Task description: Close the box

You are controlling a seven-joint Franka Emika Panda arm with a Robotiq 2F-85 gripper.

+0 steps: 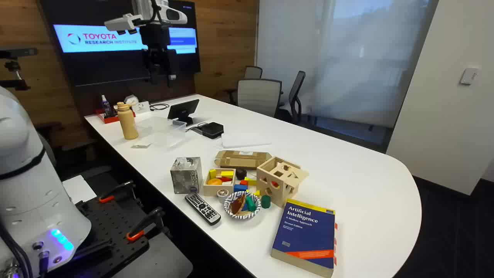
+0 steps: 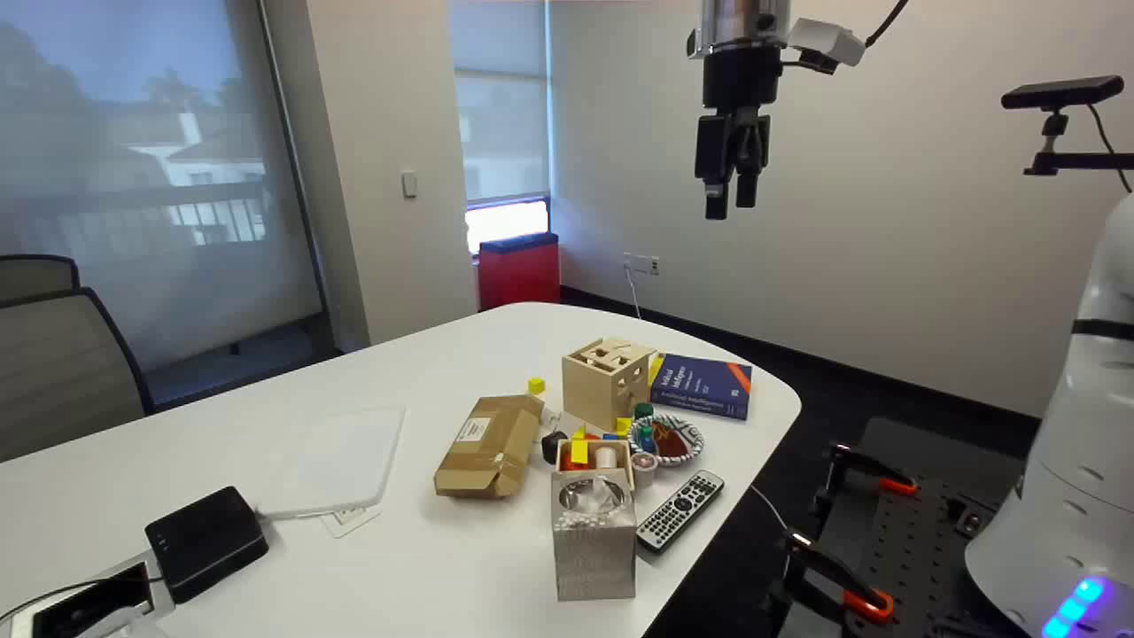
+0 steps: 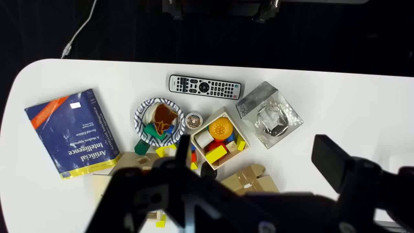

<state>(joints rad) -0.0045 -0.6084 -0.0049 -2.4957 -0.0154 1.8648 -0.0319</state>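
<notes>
The box is a light-tan wooden cube with shaped openings, standing on the white table in both exterior views (image 1: 270, 185) (image 2: 592, 390). Its flat lid panel (image 1: 295, 175) lies on top, and a corner juts past the box's side in that exterior view. In the wrist view the box (image 3: 129, 159) is mostly hidden behind a finger. My gripper (image 1: 162, 77) hangs high above the table, well apart from the box; it also shows in an exterior view (image 2: 731, 199). In the wrist view the gripper (image 3: 254, 145) has its fingers wide apart with nothing between them.
The blue-and-yellow book (image 1: 305, 235) lies close beside the box. A patterned bowl (image 1: 242, 204), a small wooden tray of blocks (image 3: 220, 139), a cardboard package (image 2: 490, 443), a grey tissue box (image 2: 594, 540) and a remote (image 3: 204, 87) stand around it. Loose blocks lie near the box.
</notes>
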